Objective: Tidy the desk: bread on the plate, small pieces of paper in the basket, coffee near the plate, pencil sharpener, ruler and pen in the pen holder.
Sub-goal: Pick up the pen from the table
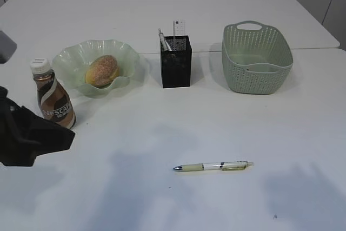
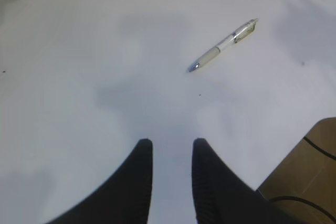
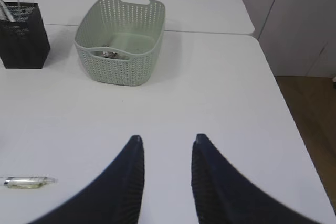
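Exterior view: you have the pen (image 1: 213,166) lying flat on the white surface (image 1: 227,128), long axis running left to right, metal tip toward the left and clip end toward the right, well in front of the pen holder (image 1: 175,62). The bread (image 1: 102,71) sits in the plate (image 1: 75,63), the coffee (image 1: 53,97) stands upright just beside it, and the ruler (image 1: 179,27) stands in the pen holder. Your left wrist view shows the left hand (image 2: 171,148) with its fingers slightly spread and nothing between them, hovering over bare surface; the pen lies ahead and to the right, well apart, slanted with its tip nearer the hand. Your right wrist view shows the right hand (image 3: 167,144) likewise parted and empty, the pen's clip end at the left edge, off to its side. Only this view looks into the basket (image 3: 122,72), where small pieces of paper (image 3: 109,53) lie on the floor.
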You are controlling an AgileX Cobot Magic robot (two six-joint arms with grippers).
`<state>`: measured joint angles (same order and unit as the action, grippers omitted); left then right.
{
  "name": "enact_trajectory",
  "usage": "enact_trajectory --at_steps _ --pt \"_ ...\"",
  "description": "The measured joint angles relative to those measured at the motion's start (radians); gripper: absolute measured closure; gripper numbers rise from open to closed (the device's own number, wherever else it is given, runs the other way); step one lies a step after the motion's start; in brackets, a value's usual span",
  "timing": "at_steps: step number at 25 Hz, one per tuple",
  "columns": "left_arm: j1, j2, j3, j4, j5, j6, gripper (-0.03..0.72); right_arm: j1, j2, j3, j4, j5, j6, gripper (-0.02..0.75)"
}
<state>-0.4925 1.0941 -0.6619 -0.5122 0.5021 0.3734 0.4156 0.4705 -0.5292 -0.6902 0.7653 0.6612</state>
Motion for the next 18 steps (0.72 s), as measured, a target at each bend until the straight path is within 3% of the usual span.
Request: enact_trajectory --at_steps 11,18 --pt "0.000 0.152 -0.002 -0.455 -0.022 0.492 0.501 0.000 0.000 0.000 -0.025 0.088 0.053 0.477" --pt "0.000 0.265 -0.138 -0.480 0.030 0.594 0.447 0.000 0.000 0.000 -0.024 0.092 0.059 0.477"
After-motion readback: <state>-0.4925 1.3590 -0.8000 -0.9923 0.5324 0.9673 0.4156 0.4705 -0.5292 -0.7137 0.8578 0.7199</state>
